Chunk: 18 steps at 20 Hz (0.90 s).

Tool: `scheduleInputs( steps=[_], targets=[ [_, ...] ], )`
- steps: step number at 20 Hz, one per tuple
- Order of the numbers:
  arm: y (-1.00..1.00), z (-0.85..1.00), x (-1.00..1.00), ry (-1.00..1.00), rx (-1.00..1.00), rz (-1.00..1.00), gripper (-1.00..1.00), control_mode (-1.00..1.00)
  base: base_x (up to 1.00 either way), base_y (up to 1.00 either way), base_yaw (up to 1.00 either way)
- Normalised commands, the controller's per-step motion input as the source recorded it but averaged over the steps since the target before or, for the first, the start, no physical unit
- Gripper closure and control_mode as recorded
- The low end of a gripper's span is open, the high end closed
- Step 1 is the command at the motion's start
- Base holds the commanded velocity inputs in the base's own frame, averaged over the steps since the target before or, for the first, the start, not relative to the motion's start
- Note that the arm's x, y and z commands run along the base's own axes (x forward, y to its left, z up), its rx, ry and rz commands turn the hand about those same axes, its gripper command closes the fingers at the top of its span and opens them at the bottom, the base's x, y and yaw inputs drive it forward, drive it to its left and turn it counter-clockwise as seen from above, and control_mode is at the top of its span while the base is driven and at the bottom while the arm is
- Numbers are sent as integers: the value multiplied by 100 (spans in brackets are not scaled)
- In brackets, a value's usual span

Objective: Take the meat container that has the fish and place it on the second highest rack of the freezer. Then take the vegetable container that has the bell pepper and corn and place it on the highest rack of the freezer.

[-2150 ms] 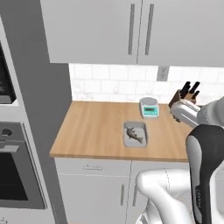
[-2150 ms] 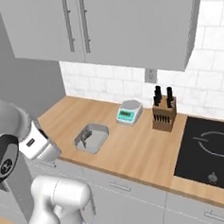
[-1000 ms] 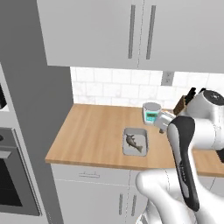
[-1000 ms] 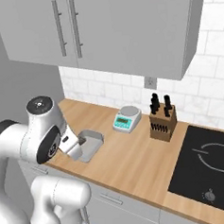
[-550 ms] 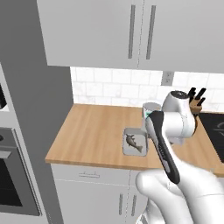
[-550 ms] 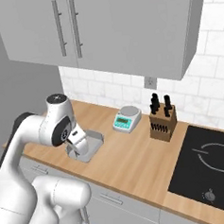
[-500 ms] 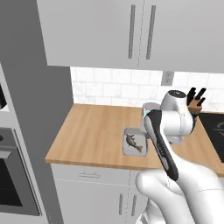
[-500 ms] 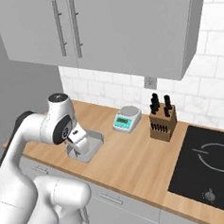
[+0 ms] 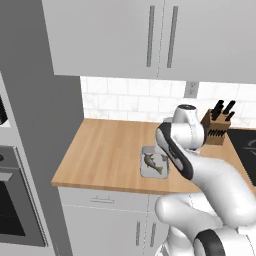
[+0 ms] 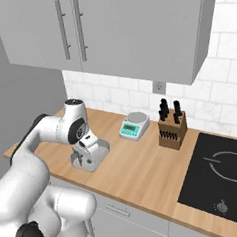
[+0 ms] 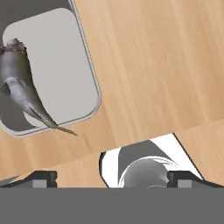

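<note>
The fish (image 9: 154,163) lies in its tray (image 9: 146,172) on the table (image 9: 105,155), left of the knife block (image 9: 216,131). The fingers (image 11: 41,178) hang spread over bare wood beside the tray, holding nothing.

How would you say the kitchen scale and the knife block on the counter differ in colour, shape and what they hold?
The kitchen scale is low and flat, white with a teal front panel and a pale round plate on top, and that plate is bare. The knife block is a taller brown wooden block with dark knife handles sticking up from it. The scale sits nearer the fish tray, the block nearer the cooktop. Both stand on the wooden counter near the tiled wall.
</note>
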Motion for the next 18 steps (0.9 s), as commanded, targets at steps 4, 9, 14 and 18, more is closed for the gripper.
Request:
scheduleInputs(
  steps=[4, 9, 14, 18],
  targets=[
    [-21, -50, 33, 0, 1, 5, -100, -100, 0, 0, 0],
    [-23, -42, 25, 0, 1, 7, -100, -100, 0, 0, 0],
    [-1, -21, 23, -1, 0, 3, -100, -100, 0, 0, 0],
    [1, -12, 0, -4, 0, 1, -100, -100, 0, 0, 0]
  ],
)
